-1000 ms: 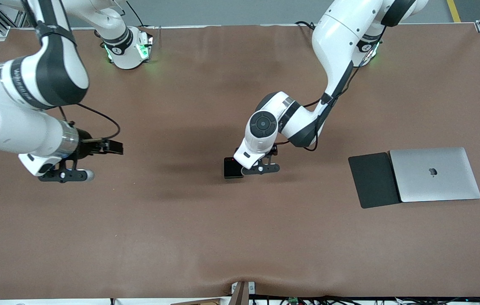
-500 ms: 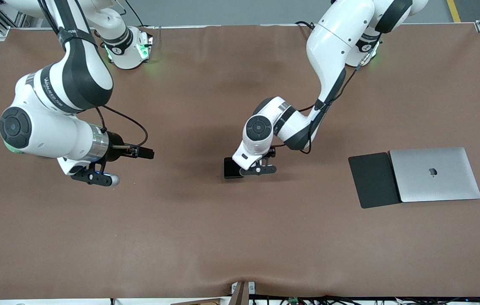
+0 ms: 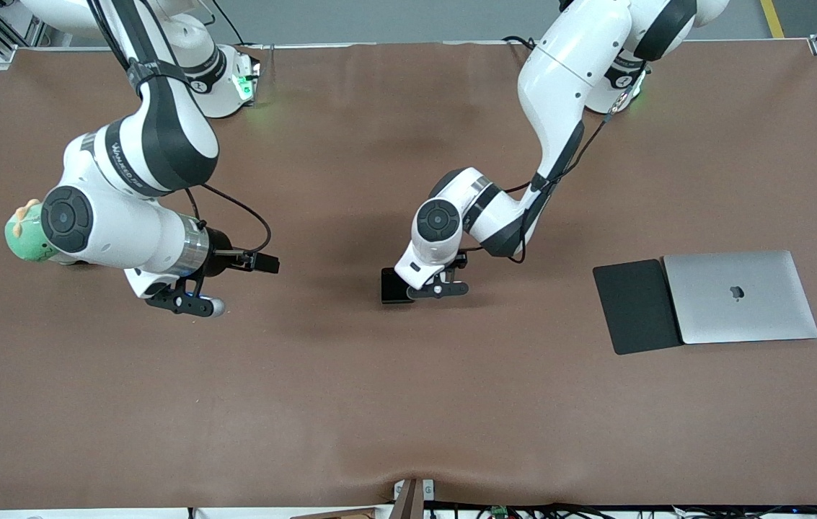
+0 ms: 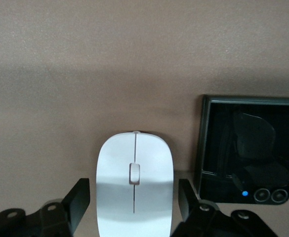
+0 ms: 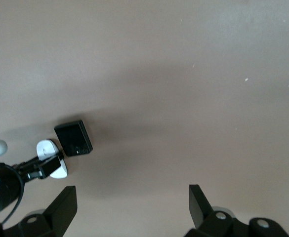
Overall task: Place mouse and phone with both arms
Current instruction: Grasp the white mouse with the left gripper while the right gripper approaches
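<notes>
The white mouse (image 4: 134, 163) lies on the brown table between my left gripper's (image 4: 133, 200) open fingers, with a gap on each side. In the front view the left gripper (image 3: 438, 289) is low over the middle of the table and hides the mouse. The black phone (image 3: 394, 286) lies flat beside the mouse, toward the right arm's end, and also shows in the left wrist view (image 4: 250, 153). My right gripper (image 3: 188, 303) is open and empty over bare table toward the right arm's end. Its wrist view (image 5: 132, 205) shows the phone (image 5: 73, 138) and mouse (image 5: 46, 148) farther off.
A dark-grey mouse pad (image 3: 635, 306) and a closed silver laptop (image 3: 740, 295) lie side by side toward the left arm's end. A green plush dinosaur (image 3: 24, 232) sits near the table edge at the right arm's end, partly hidden by the right arm.
The right arm has swung toward the middle of the table, uncovering the green plush. The left gripper has stayed over the mouse beside the phone.
</notes>
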`<act>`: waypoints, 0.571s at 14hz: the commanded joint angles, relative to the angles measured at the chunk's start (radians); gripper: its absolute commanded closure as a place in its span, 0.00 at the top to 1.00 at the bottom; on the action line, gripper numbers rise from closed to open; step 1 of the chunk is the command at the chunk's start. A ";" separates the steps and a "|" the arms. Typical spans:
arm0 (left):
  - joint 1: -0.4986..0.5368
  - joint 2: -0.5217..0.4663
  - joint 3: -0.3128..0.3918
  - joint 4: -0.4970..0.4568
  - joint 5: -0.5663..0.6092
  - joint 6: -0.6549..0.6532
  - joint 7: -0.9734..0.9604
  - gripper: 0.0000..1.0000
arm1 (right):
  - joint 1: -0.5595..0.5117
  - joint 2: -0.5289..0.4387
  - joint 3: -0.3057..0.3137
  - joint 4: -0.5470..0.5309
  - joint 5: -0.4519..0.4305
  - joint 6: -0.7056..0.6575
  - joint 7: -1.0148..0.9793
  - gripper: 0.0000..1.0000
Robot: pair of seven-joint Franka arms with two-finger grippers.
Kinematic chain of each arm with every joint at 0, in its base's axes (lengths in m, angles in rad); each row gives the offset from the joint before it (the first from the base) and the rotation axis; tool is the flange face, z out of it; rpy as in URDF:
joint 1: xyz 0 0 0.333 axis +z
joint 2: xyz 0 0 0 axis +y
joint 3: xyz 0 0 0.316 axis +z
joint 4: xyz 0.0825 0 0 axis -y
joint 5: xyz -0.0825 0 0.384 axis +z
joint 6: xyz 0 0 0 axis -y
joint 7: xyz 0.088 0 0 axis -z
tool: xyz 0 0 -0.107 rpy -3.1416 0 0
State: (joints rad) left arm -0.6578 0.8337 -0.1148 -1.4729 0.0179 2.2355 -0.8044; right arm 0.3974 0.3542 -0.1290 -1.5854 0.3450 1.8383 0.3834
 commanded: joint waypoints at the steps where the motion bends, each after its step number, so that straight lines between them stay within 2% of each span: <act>1: -0.016 0.027 0.011 0.020 0.024 0.015 -0.029 0.64 | 0.009 -0.058 -0.006 -0.079 0.014 0.061 -0.003 1.00; 3: -0.017 0.025 0.011 0.020 0.024 0.016 -0.029 0.58 | 0.012 -0.063 -0.007 -0.096 0.012 0.087 -0.003 1.00; 6: -0.011 0.013 0.012 0.020 0.027 0.015 -0.019 0.33 | 0.014 -0.101 -0.006 -0.168 0.012 0.180 -0.008 1.00; 8: 0.000 -0.010 0.015 0.020 0.027 0.007 -0.015 0.28 | 0.021 -0.116 -0.006 -0.211 0.012 0.225 -0.033 1.00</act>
State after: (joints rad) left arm -0.6578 0.8422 -0.1111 -1.4623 0.0183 2.2434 -0.8044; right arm 0.4004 0.2981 -0.1283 -1.7092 0.3451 2.0124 0.3747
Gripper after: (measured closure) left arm 0.388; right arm 0.000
